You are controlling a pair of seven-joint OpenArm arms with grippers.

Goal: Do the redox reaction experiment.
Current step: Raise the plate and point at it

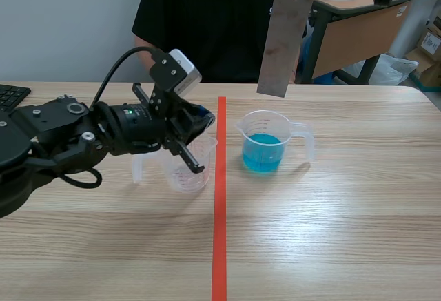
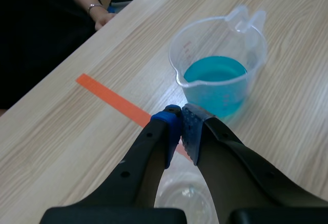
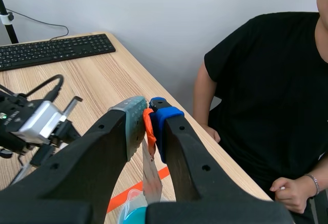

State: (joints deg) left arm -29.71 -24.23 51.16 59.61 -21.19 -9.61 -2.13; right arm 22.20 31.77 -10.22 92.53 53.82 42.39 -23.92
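Note:
A clear beaker of blue liquid (image 1: pixel 262 151) stands just right of the orange tape line. High above it hangs a grey metal sheet (image 1: pixel 281 45), its lower edge clear of the rim. An orange tab (image 3: pixel 148 125) on top of the sheet is pinched by my right gripper (image 3: pixel 148 116), and the sheet (image 3: pixel 152 175) drops toward the blue beaker (image 3: pixel 134 217). An empty clear beaker (image 1: pixel 186 170) stands left of the line. My left gripper (image 2: pixel 182 131) is over it, shut, with nothing visible between the pads. The blue beaker (image 2: pixel 218 80) lies ahead of it.
A person in black sits across the table, one hand (image 2: pixel 100 17) resting at its far edge. A black keyboard (image 1: pixel 11 96) lies at the far left. Behind the table at the right stands a desk (image 1: pixel 358 36). The near half of the table holds nothing.

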